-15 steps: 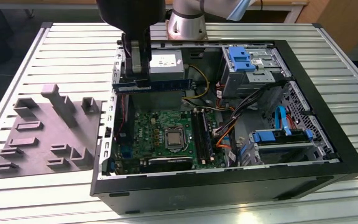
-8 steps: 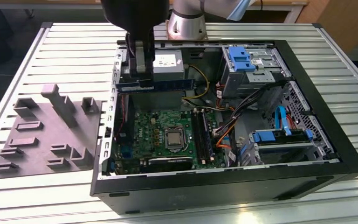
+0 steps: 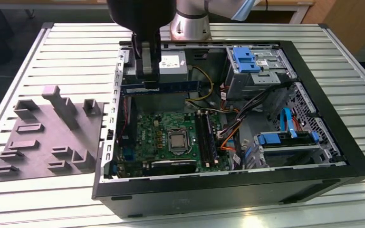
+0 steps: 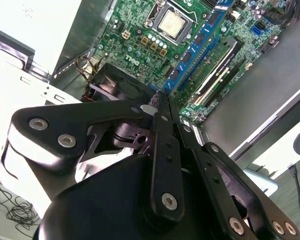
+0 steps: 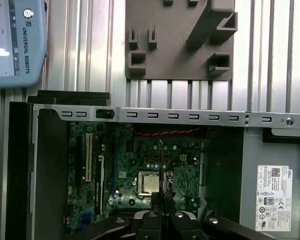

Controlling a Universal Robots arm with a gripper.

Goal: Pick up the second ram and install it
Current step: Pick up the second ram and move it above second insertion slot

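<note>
Held over the open computer case (image 3: 246, 187), the second ram (image 3: 169, 88) lies level and on edge. Its long axis runs between the exterior view's left and right, and it hangs just in front of the power supply (image 3: 172, 62), above the motherboard (image 3: 154, 130). The gripper (image 3: 148, 80) is clamped narrowly on the stick a little to the exterior view's left of its middle. In the second wrist view the blue module (image 4: 195, 45) juts out past the closed fingers (image 4: 166, 150). The grey fixture plate (image 3: 43, 137) sits beside the case.
</note>
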